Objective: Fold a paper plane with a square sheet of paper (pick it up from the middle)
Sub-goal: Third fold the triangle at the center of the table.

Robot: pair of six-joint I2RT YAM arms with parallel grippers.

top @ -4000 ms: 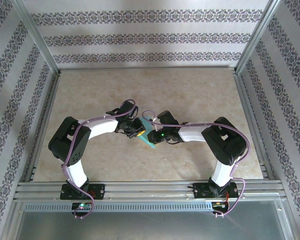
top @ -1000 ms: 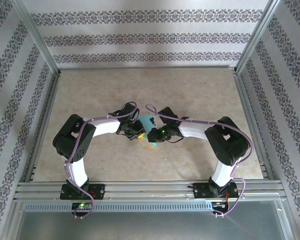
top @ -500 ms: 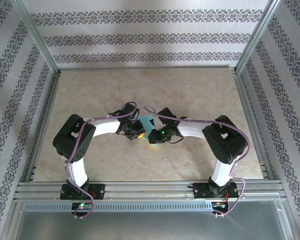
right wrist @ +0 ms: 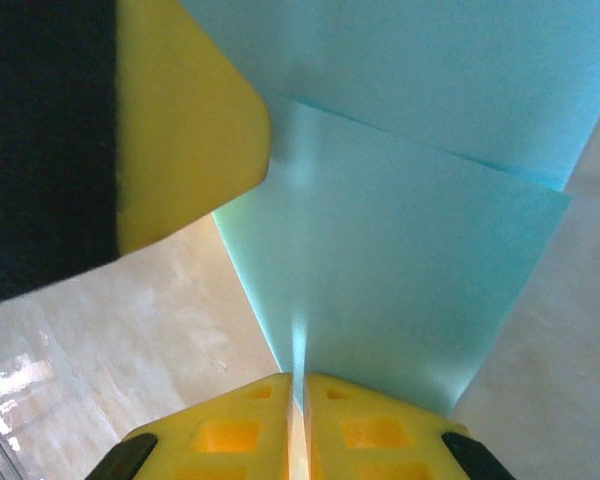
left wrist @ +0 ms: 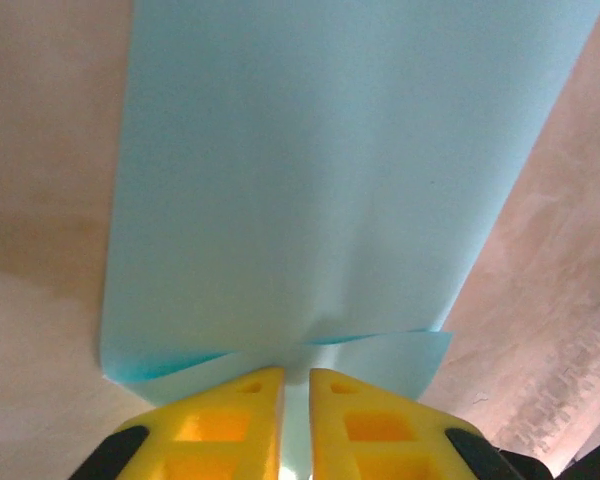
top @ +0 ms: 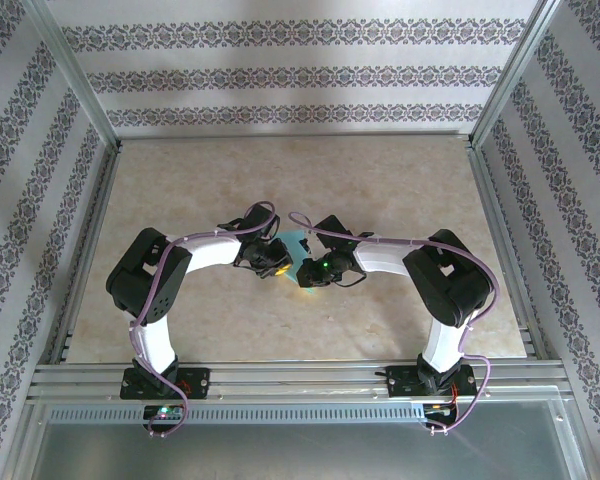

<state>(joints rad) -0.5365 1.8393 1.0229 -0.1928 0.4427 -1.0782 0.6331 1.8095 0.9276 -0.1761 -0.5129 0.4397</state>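
From above, we see the square sheet of paper (top: 296, 243) over the middle of the table (top: 380, 180), between the two wrists. The left fingers (top: 279, 269) and right fingers (top: 307, 277) meet at it.

From the left wrist, our left fingers (left wrist: 268, 388) stand narrow, pinching the sheet's near edge, where a second layer shows beneath.

From the right wrist, the right fingers (right wrist: 278, 392) are nearly together, clamped on a folded flap's edge. A left finger touches the paper alongside.
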